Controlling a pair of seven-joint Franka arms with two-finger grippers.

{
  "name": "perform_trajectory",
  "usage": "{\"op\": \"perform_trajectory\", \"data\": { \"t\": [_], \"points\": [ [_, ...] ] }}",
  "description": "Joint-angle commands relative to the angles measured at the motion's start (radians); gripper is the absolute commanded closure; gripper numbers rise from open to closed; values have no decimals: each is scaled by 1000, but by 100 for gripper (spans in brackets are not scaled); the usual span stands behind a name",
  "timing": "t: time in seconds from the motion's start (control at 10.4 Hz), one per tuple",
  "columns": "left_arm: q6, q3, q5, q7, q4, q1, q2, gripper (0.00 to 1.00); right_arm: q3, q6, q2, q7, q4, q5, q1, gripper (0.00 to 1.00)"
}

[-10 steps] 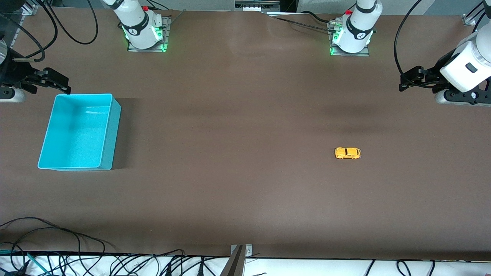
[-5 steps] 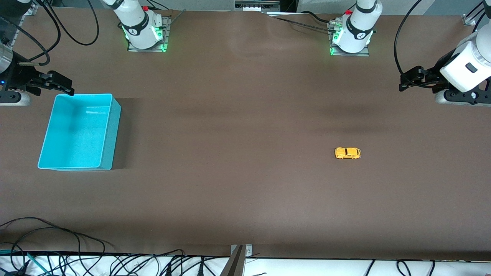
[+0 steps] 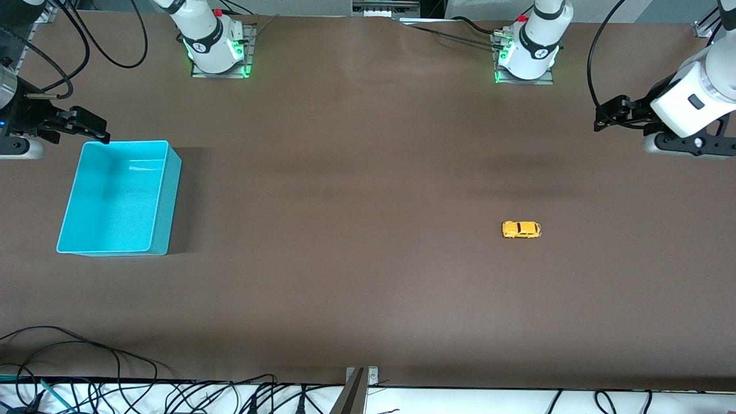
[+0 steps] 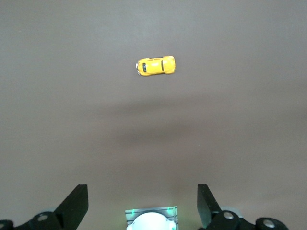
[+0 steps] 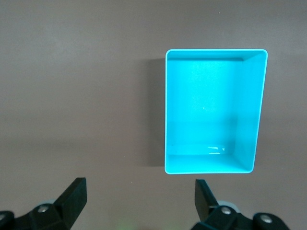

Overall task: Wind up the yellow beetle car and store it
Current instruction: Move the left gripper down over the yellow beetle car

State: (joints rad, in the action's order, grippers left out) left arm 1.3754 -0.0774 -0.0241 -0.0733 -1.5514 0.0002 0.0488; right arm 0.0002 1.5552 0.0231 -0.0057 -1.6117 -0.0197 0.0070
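Observation:
The yellow beetle car (image 3: 521,229) stands alone on the brown table toward the left arm's end. It also shows in the left wrist view (image 4: 156,65). My left gripper (image 3: 602,117) hangs open and empty above the table at that end, well apart from the car. In its wrist view the left gripper (image 4: 142,195) has its fingers spread wide. My right gripper (image 3: 92,127) hangs open and empty above the corner of the turquoise bin (image 3: 168,195) that is farthest from the front camera. The right wrist view shows that gripper (image 5: 139,189) beside the empty bin (image 5: 167,110).
The two arm bases (image 3: 214,49) (image 3: 526,54) with green lights stand along the edge of the table farthest from the front camera. Black cables (image 3: 86,356) lie at the edge nearest to that camera. A metal bracket (image 3: 359,379) sits at the middle of that edge.
The left gripper has shifted a little toward the bases' edge of the table. The right gripper has stayed still by the bin's corner. The car and the bin have not moved.

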Motion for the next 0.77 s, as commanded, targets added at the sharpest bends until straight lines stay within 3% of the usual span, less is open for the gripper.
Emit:
{"op": "perform_trajectory", "data": {
  "t": [0.0, 0.19, 0.67],
  "points": [
    [-21, 5, 6, -193, 27, 29, 46, 0, 0, -6, 0, 10, 9, -16, -1, 0],
    [-7, 4, 6, -313, 30, 37, 84, 0, 1, -6, 1, 10, 7, -16, 1, 0],
    [213, -4, 4, -651, -31, 6, 236, 0, 3, -1, 5, 10, 7, -14, 4, 0]
  ]
}}
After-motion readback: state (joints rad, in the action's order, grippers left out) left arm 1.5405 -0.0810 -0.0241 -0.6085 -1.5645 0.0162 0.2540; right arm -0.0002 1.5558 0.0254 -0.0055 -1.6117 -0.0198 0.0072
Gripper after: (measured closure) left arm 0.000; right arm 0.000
